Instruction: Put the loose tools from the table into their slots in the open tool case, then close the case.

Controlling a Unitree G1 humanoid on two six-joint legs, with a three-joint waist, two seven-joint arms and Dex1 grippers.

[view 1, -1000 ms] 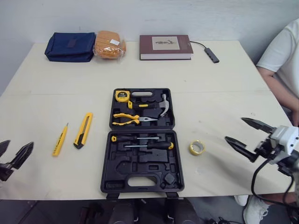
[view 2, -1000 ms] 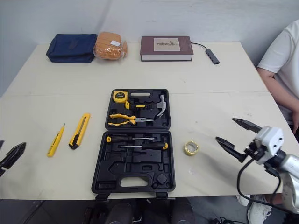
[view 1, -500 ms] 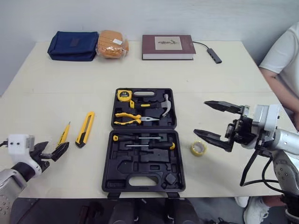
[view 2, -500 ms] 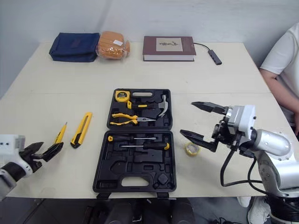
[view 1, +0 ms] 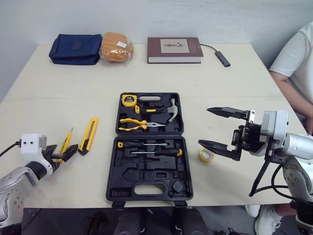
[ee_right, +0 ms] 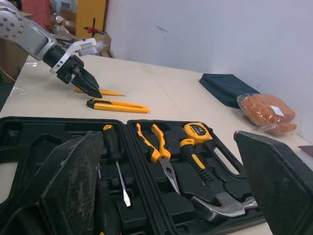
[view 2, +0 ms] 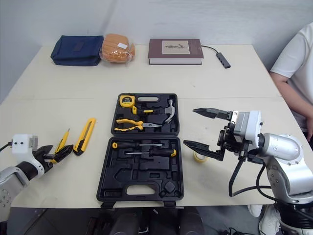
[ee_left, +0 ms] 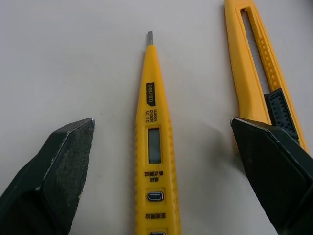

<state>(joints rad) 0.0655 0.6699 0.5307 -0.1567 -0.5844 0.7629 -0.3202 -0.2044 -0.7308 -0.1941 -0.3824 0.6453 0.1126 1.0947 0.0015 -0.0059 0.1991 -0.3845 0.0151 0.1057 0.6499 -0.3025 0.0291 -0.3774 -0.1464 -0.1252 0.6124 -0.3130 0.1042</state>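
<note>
The black tool case [view 1: 149,147] lies open mid-table, holding a tape measure, pliers, a hammer and screwdrivers, with several slots bare. Left of it lie a yellow tester pen [view 1: 64,143] and a yellow utility knife [view 1: 88,135]. My left gripper [view 1: 66,152] is open at the pen's near end. In the left wrist view the pen [ee_left: 154,147] runs between the fingers and the knife [ee_left: 254,73] lies beside it. My right gripper [view 1: 204,126] is wide open just right of the case, above a yellow tape roll [view 1: 206,155].
Along the far edge sit a blue pouch [view 1: 75,48], an orange wrapped packet [view 1: 115,46], a brown book [view 1: 174,49] and a small cabled adapter [view 1: 221,57]. A person in a white shirt [view 1: 296,58] sits at the table's right side.
Both arms have come in from the table's edges. The left gripper has reached the tester pen's near end. The right gripper has moved left to well above the tape roll.
</note>
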